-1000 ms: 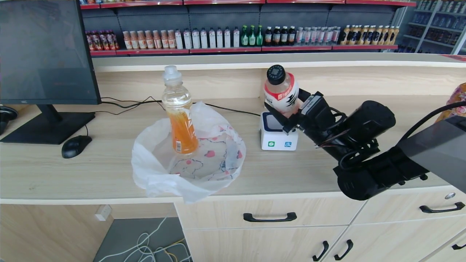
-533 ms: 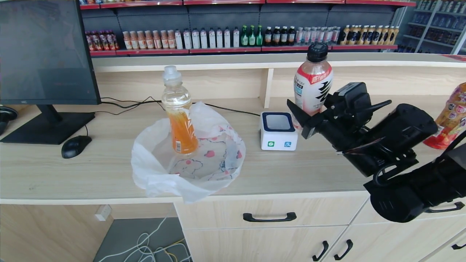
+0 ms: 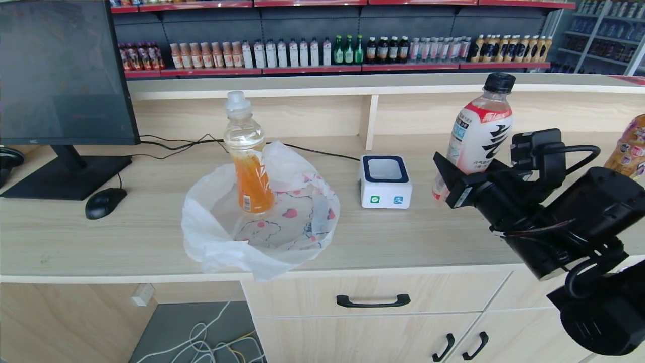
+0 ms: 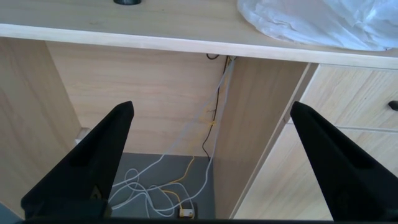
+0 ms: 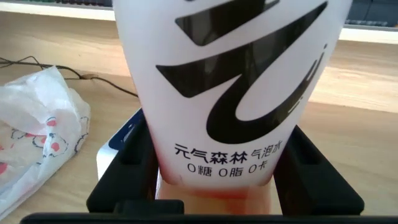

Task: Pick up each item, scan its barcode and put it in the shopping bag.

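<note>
My right gripper (image 3: 453,184) is clamped on the base of a white plastic drink bottle with a black cap and black brush-stroke label (image 3: 478,133). It holds the bottle nearly upright above the pale wooden counter (image 3: 403,237), off to the right of the small white box scanner with a dark-rimmed window (image 3: 385,181) and not over it. I take this as the scanning step. I cannot find the barcode on the faces I see, so next I would turn the bottle until the code faces the window and bring it above the scanner. Then it goes left into the crumpled white plastic shopping bag (image 3: 221,237), where a clear bottle of orange drink (image 3: 249,161) already stands. My left gripper (image 4: 211,109) hangs spread wide below the counter edge.
</note>
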